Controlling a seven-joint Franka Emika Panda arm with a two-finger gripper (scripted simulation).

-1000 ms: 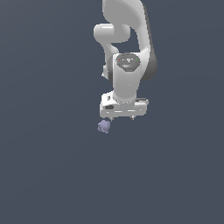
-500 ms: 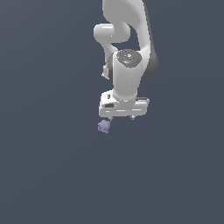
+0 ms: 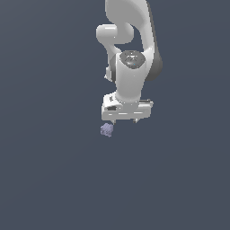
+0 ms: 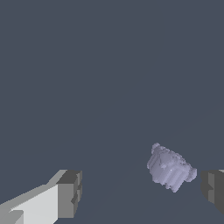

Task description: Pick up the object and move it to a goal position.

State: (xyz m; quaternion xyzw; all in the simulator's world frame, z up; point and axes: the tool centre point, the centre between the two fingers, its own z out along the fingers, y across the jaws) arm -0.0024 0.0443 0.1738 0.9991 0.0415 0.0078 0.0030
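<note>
**Fingers spread wide, block lying between them but nearer one**

While the white arm point(image 3: 130, 49) hangs nose-down over the flat dark slate ground point(image 3: 49, 170), its gripper point(image 3: 125, 120) sits low, with the two short fingertips poking out beneath the white cross-bar of the hand. From the exterior view the object point(image 3: 107, 130), a small pale lavender-grey lumpy block, lies at about seven o'clock from the hand, just below and a little towards the exterior view's left of the nearer fingertip. Whether that fingertip touches it cannot be judged from this angle; the block is tiny against the gripper.

Seen by the wrist camera, the fingers are spread wide, released, with nothing clasped. One finger point(image 4: 69, 193) shows its grey pad and white backing; the other finger point(image 4: 213, 190) is cut by the frame edge, only its dark pad visible. The object point(image 4: 169, 168) lies in the gap between them, well off centre: close beside the second pad, with a thin strip of ground showing between block and pad, and well apart from the first finger. It appears tilted, its ridged, bumpy faces lit from above. No contact between either pad and the block is visible, so the gripper holds nothing, and the block appears to rest on the ground.
</note>
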